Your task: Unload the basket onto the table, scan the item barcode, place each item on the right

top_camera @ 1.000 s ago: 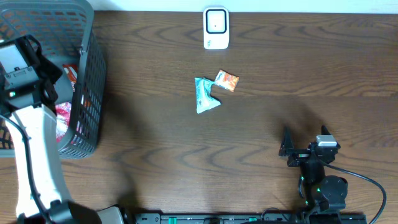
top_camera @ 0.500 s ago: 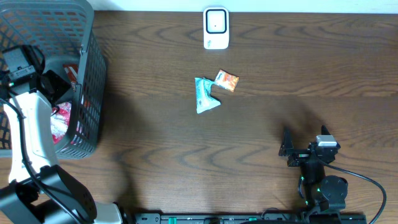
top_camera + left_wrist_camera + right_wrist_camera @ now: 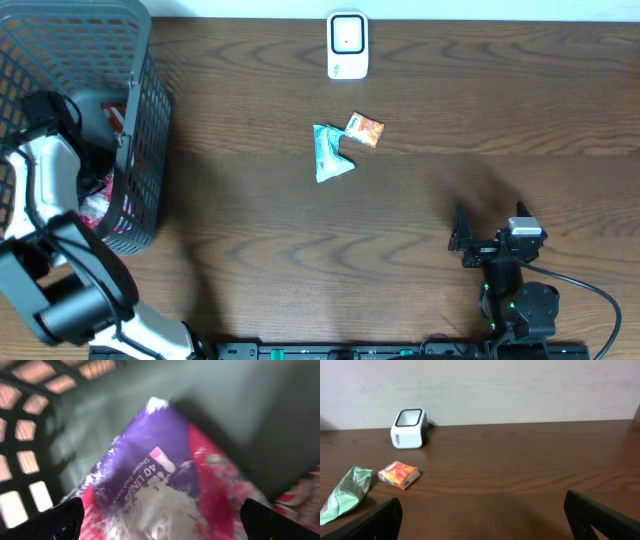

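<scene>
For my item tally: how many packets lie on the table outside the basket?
2: a teal packet at centre and an orange packet beside it, nearer the scanner. Others lie in the basket, partly hidden.

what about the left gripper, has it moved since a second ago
Yes. Seen from overhead, the left gripper has sunk deeper into the basket, drifting toward its right-hand wall, and now hangs open over the purple packet.

the overhead view is evenly and softly lit, sharp except for the moving left arm, with faint diffuse shadows on the dark wooden table (image 3: pixel 250 230) beside the grey basket (image 3: pixel 143 150). the left wrist view is dim and partly blurred, the purple and pink packet (image 3: pixel 165 485) fairly clear, its larger print legible. the right wrist view is bright and clear
</scene>
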### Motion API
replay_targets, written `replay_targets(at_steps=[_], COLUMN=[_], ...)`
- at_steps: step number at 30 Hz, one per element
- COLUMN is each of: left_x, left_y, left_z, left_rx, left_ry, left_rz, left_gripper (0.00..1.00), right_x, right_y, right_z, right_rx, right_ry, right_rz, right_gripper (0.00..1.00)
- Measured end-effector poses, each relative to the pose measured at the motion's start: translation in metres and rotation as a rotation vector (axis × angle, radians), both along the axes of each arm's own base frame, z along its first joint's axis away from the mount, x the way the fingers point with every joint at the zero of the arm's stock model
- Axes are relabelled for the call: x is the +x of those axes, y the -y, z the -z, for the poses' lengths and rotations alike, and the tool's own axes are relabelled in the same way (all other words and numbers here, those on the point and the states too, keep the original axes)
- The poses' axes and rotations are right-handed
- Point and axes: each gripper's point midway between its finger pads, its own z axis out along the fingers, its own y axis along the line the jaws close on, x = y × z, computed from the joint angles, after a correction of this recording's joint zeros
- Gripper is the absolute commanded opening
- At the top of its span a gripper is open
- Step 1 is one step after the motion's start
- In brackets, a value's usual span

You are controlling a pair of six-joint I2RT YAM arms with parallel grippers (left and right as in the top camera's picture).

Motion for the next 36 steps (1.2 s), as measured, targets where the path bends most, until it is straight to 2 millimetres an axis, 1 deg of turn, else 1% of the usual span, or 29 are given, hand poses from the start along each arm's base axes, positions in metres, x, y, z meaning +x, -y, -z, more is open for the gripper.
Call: replay_targets(at_steps=[3, 8, 9, 11, 14, 15, 18, 19, 20, 22, 23, 24, 32, 34, 36], left_x=[0.001, 0.005, 0.007, 0.009, 0.010, 0.010, 0.009, 0.009, 0.009, 0.008, 0.008, 0.008, 0.014, 0.019, 0.025], left_y=[0.000, -0.001, -0.001, -0.001, 0.000, 0.001, 0.002, 0.002, 0.001, 0.001, 0.001, 0.001, 0.005, 0.005, 0.004], left_z=[0.011, 0.018, 0.019, 0.022, 0.025, 0.025, 0.026, 0.026, 0.025, 0.023, 0.021, 0.019, 0.000, -0.013, -0.037], left_rx=[-0.014, -0.030, -0.032, -0.039, -0.053, -0.055, -0.060, -0.061, -0.060, -0.062, -0.062, -0.062, -0.067, -0.051, -0.013], left_ry=[-0.017, -0.023, -0.027, -0.034, -0.050, -0.054, -0.065, -0.068, -0.072, -0.078, -0.078, -0.078, -0.020, 0.029, 0.104], left_rz=[-0.008, -0.011, -0.007, 0.011, 0.053, 0.063, 0.091, 0.096, 0.106, 0.116, 0.116, 0.120, 0.143, 0.148, 0.152], left_gripper=[1.00, 0.99, 0.96, 0.83, 0.75, 0.73, 0.51, 0.40, 0.32, 0.20, 0.10, 0.07, 0.07, 0.08, 0.07], right_x=[0.000, 0.000, 0.000, 0.000, 0.000, 0.000, 0.000, 0.000, 0.000, 0.000, 0.000, 0.000, 0.000, 0.000, 0.000], right_y=[0.000, 0.000, 0.000, 0.000, 0.000, 0.000, 0.000, 0.000, 0.000, 0.000, 0.000, 0.000, 0.000, 0.000, 0.000], right_z=[0.000, 0.000, 0.000, 0.000, 0.000, 0.000, 0.000, 0.000, 0.000, 0.000, 0.000, 0.000, 0.000, 0.000, 0.000], right_rx=[0.000, 0.000, 0.000, 0.000, 0.000, 0.000, 0.000, 0.000, 0.000, 0.000, 0.000, 0.000, 0.000, 0.000, 0.000], right_ry=[0.000, 0.000, 0.000, 0.000, 0.000, 0.000, 0.000, 0.000, 0.000, 0.000, 0.000, 0.000, 0.000, 0.000, 0.000], right_rz=[0.000, 0.000, 0.000, 0.000, 0.000, 0.000, 0.000, 0.000, 0.000, 0.000, 0.000, 0.000, 0.000, 0.000, 0.000], right_gripper=[0.99, 0.99, 0.99, 0.99, 0.99, 0.99, 0.99, 0.99, 0.99, 0.99, 0.99, 0.99, 0.99, 0.99, 0.99])
